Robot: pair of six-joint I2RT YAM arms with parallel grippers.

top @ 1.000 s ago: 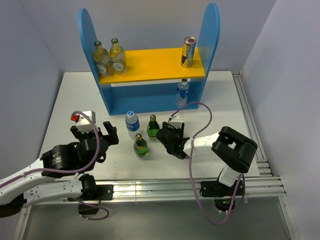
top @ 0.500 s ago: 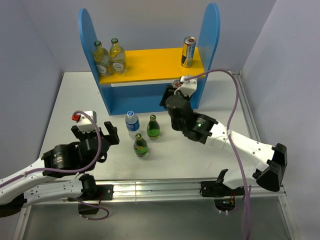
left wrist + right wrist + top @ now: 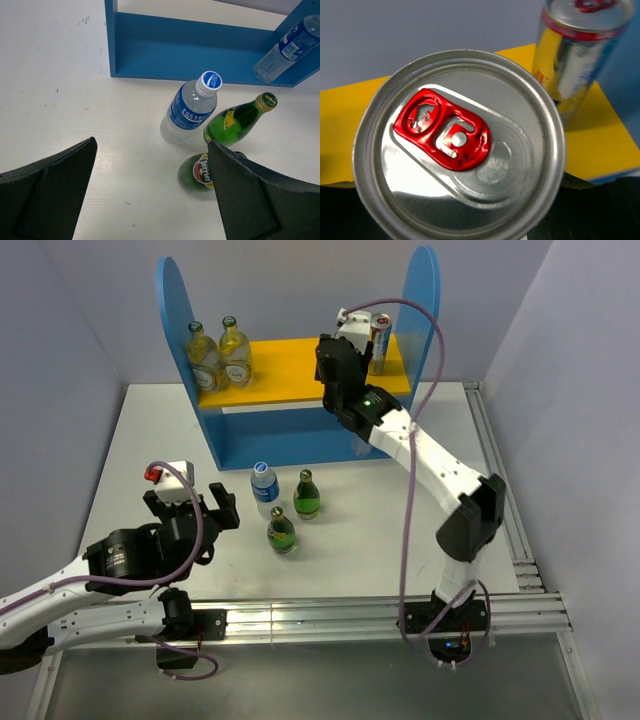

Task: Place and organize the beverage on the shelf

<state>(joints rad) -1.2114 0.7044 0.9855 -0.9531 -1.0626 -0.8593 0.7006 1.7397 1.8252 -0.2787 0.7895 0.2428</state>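
The blue shelf stands at the back of the table, with its yellow board on top. My right gripper hovers over that board, shut on a silver can with a red tab. A second silver can stands just to its right. Two yellowish bottles stand at the board's left end. A water bottle stands in the shelf's lower bay. My left gripper stays open high over the table, left of a water bottle and two green bottles.
The right arm stretches from the near right edge across to the shelf. A metal rail runs along the near table edge. Grey walls close in the left, back and right sides.
My right arm has swung from the table by the green bottles up to the yellow board, carrying the can. The left arm and the loose bottles have stayed put.
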